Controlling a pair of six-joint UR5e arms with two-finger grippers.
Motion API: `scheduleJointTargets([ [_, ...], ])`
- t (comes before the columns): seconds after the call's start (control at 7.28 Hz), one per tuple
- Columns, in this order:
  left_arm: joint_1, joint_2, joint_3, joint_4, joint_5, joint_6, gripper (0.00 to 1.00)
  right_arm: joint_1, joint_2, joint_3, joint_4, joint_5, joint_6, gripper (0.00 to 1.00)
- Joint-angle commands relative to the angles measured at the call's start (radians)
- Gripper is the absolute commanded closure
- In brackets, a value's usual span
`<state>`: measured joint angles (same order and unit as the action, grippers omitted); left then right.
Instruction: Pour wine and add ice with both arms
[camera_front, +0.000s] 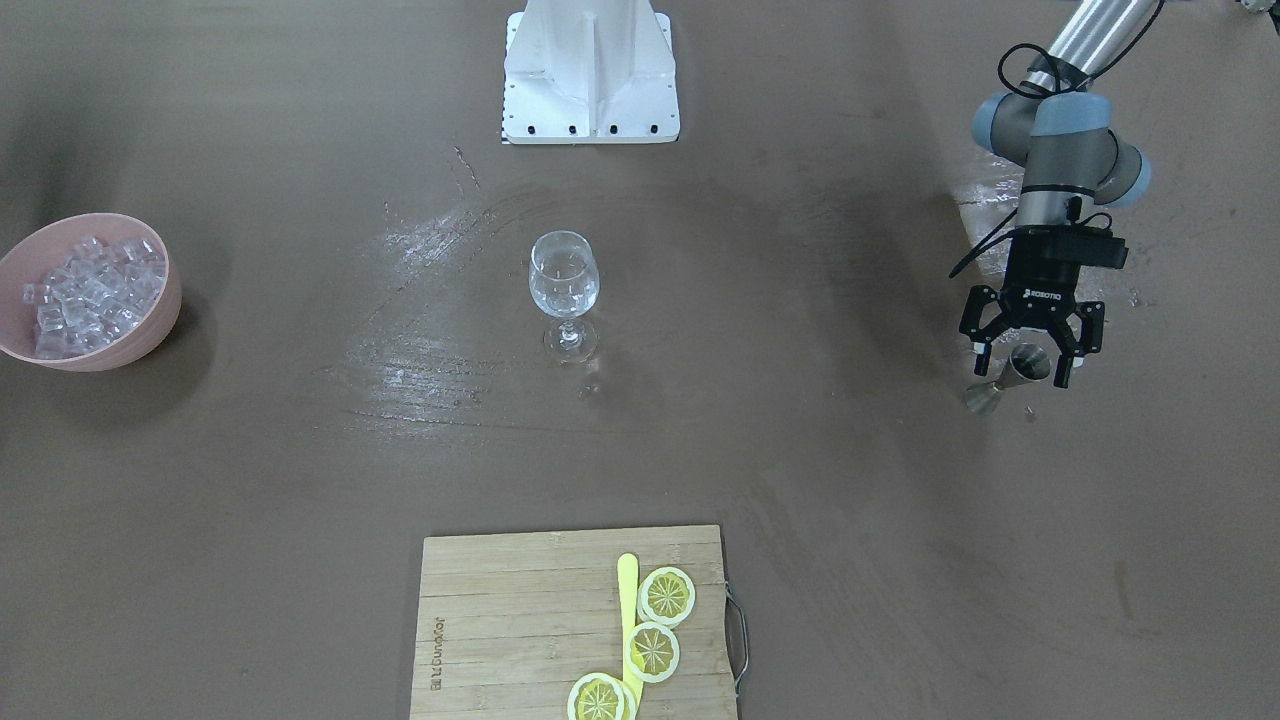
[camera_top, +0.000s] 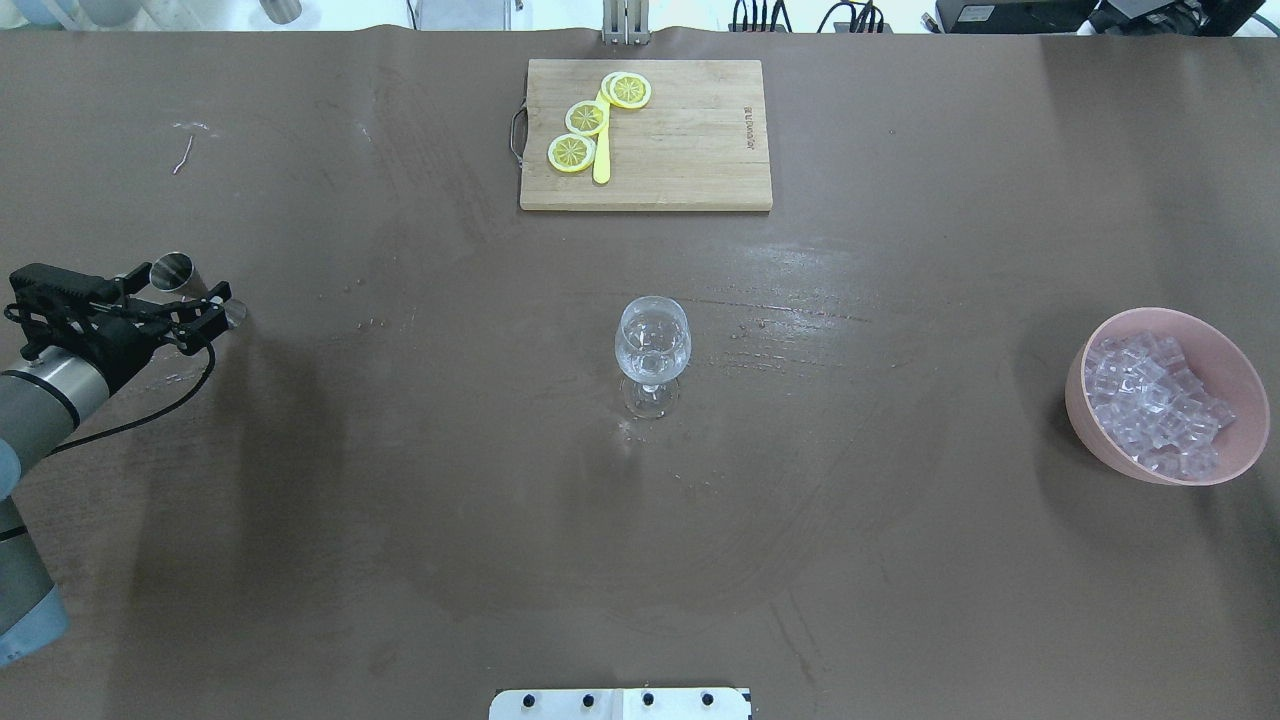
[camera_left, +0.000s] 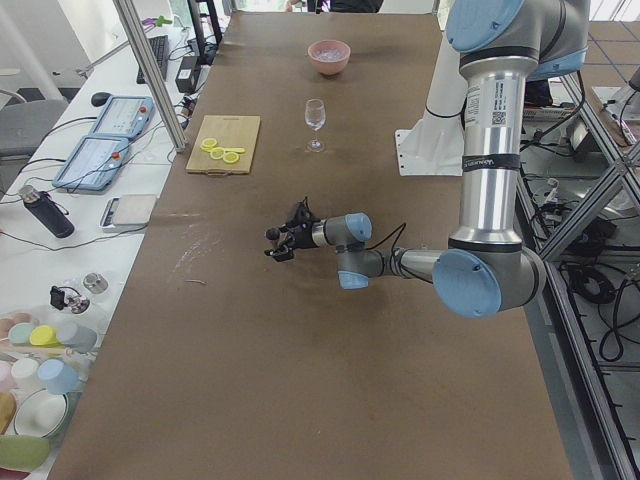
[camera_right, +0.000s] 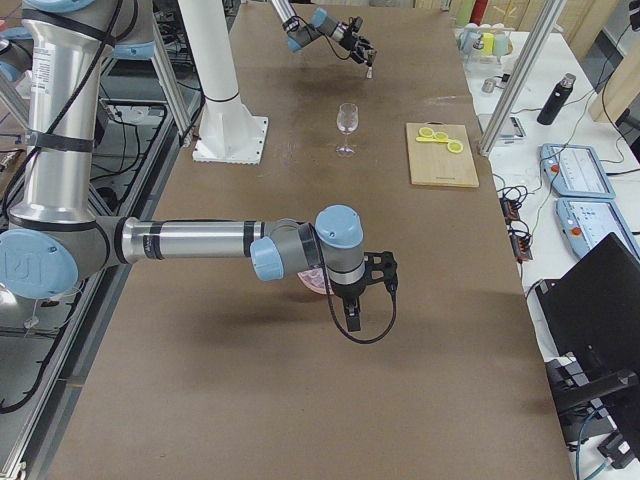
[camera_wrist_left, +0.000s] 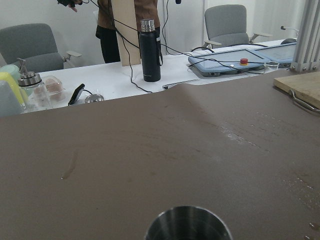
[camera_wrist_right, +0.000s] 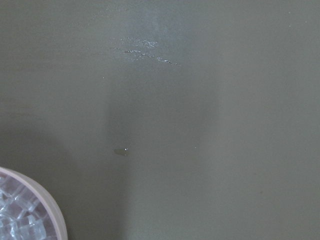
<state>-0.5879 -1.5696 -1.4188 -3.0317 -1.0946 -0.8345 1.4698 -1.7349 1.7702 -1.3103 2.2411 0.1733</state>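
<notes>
Overhead exterior: your left gripper (camera_top: 185, 285) is spread at the worktop's (camera_top: 900, 500) left edge. The right gripper (camera_right: 352, 320), by the pink bowl (camera_top: 1078, 395) of ice (camera_top: 1150, 400) at the right edge, is open. Close squarely on the steel jigger (camera_front: 1028, 362) between the left fingers (camera_front: 1067, 362); lift level. ROBOTIQ (camera_front: 1043, 295) and the cutting board's Joyoung read.

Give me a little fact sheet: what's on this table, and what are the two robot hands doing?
Centre: wine glass, upright
Robot's right end: pink bowl heaped with ice
Operators' edge: wooden cutting board with three lemon slices
Left gripper: open, straddling a metal jigger
Right gripper: near the bowl; open
</notes>
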Motion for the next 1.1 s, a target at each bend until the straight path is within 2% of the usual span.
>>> scheduleJointTargets([
  [0.0,0.031,-0.010,0.021,-0.001,0.027,0.000,0.02,0.000,0.000,-0.003,0.000,0.000,0.000,0.00],
  [0.27,0.048,-0.010,0.021,-0.007,0.033,-0.003,0.06,0.000,0.002,-0.003,0.000,0.000,0.000,0.00],
  [0.41,0.051,-0.010,0.035,-0.062,0.033,-0.006,0.15,0.000,0.002,-0.002,0.000,0.000,0.000,0.00],
  [0.55,0.051,-0.012,0.055,-0.099,0.033,-0.006,0.19,0.000,0.002,0.000,0.000,0.000,0.000,0.00],
  [0.96,0.051,-0.013,0.060,-0.102,0.033,-0.005,0.19,0.000,0.003,0.000,0.000,0.000,0.000,0.00],
])
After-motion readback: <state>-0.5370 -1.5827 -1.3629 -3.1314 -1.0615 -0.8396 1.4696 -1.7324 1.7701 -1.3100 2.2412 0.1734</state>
